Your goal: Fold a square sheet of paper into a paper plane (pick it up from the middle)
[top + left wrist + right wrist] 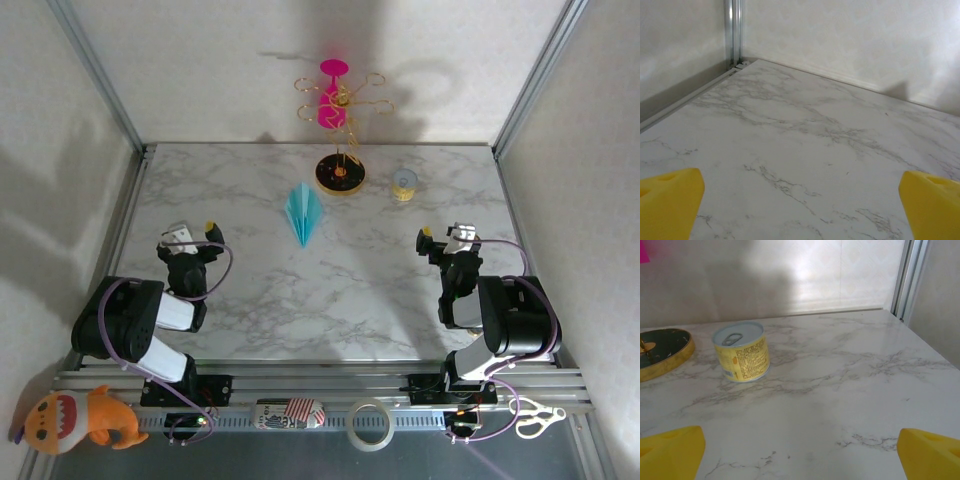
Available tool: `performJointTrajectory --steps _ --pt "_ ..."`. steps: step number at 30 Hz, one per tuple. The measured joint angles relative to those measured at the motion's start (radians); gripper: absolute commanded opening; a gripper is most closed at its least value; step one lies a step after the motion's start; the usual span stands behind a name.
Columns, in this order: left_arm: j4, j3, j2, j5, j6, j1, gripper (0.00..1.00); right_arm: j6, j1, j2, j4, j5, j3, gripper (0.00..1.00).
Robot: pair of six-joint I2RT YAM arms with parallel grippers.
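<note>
The square sheet of paper lies folded as a teal-blue paper plane [304, 212], a slim dart with its nose pointing toward the arms, flat on the marble table just left of centre. Nothing touches it. My left gripper [193, 232] hovers at the left, well short of the plane, and is open. In the left wrist view its yellow fingertips [670, 200] stand wide apart over bare marble. My right gripper [444, 234] sits at the right and is open too. Its yellow fingertips [670, 447] are spread with nothing between them.
A round black-and-yellow stand base [340, 174] [662, 351] with gold wire arms and a pink glass [333, 95] stands behind the plane. A yellow tin can [404, 184] [741, 351] is right of it. A plush toy [80, 420], tape roll [368, 424] and scissors [535, 418] lie by the front rail.
</note>
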Motion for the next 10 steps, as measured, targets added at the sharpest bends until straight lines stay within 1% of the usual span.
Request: performJointTrajectory --steps 10 --pt "-0.008 0.009 0.001 -0.007 0.000 0.000 0.99 0.000 0.000 0.000 0.000 0.000 0.000 0.99"
